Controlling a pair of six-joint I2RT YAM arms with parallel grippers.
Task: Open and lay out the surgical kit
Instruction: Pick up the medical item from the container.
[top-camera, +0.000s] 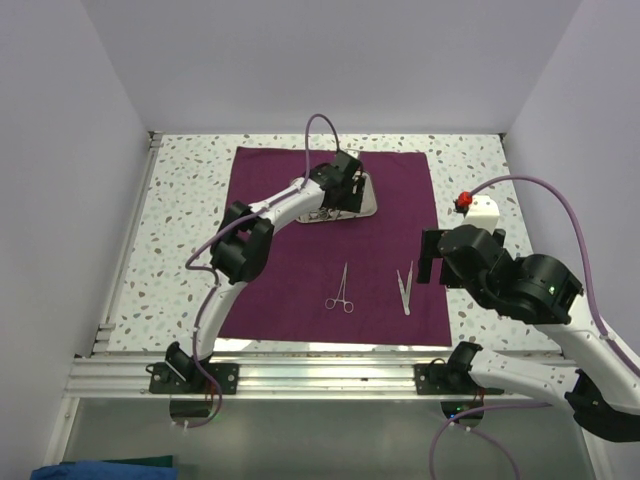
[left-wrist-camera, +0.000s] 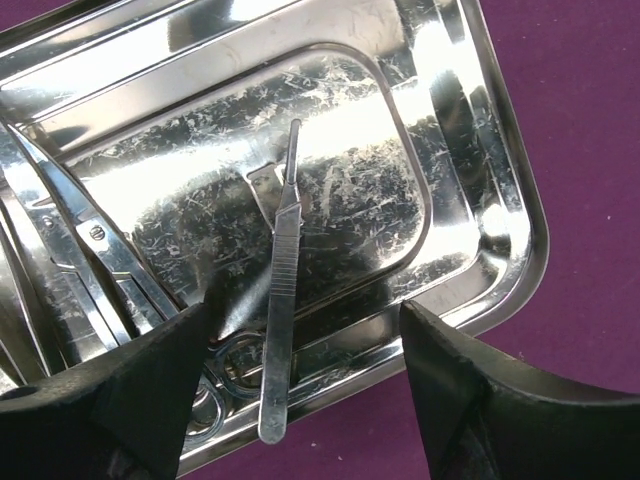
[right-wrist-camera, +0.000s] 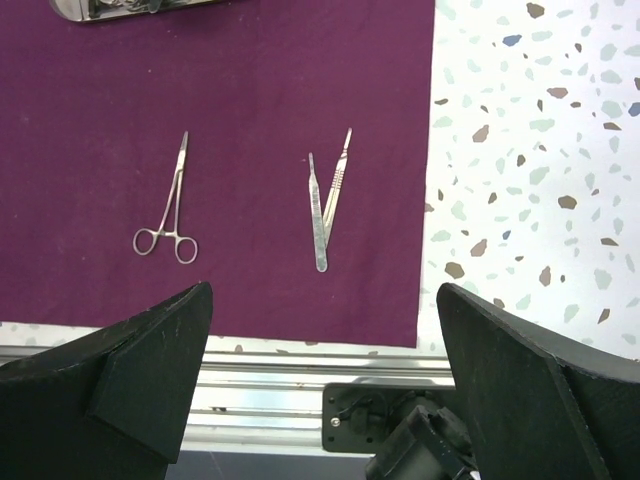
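The dark purple cloth (top-camera: 290, 270) lies spread flat on the table. The shiny steel tray (top-camera: 368, 203) sits on its far middle. My left gripper (top-camera: 345, 180) hovers over the tray, open and empty. In the left wrist view a scalpel (left-wrist-camera: 280, 290) lies across the tray (left-wrist-camera: 500, 200), its handle end over the near rim between my fingers, with ring-handled instruments (left-wrist-camera: 110, 260) at the left. Ring-handled forceps (top-camera: 341, 290) and two scalpel handles lie on the cloth's near half; they also show in the right wrist view, forceps (right-wrist-camera: 170, 205) and scalpel handles. My right gripper (top-camera: 432, 257) is open and empty at the cloth's right edge.
A speckled terrazzo tabletop (top-camera: 185, 200) surrounds the cloth. A metal rail (top-camera: 300, 375) runs along the near edge, seen also in the right wrist view (right-wrist-camera: 260, 380). White walls close in the left, far and right sides.
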